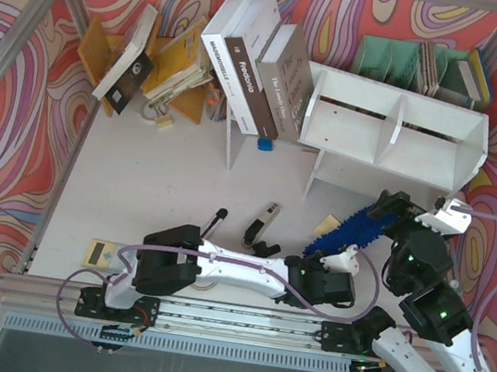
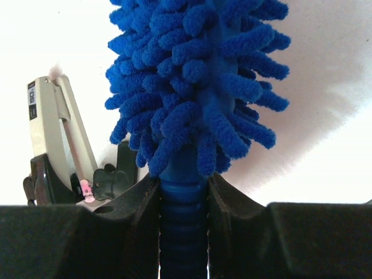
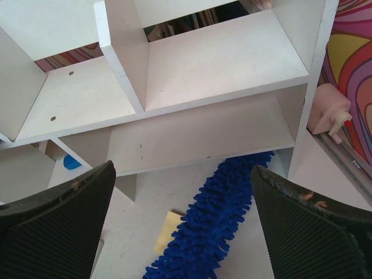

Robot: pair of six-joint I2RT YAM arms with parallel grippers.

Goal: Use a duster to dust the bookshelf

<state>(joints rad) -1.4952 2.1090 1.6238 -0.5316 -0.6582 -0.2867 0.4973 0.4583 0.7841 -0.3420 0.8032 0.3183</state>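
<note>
The white two-tier bookshelf stands at the back right, and fills the top of the right wrist view. The blue fluffy duster lies slanted on the table in front of it. My left gripper is shut on the duster's ribbed blue handle, with the shaggy head pointing away. My right gripper hovers open and empty over the far end of the duster. That end reaches under the shelf's lower tier. Its fingers are spread wide apart.
A black-and-silver handheld tool lies left of the duster. A yellow note lies beside it. Leaning books and a thin white panel stand left of the shelf. A green file organiser is behind it. A pink object sits by the shelf's right side.
</note>
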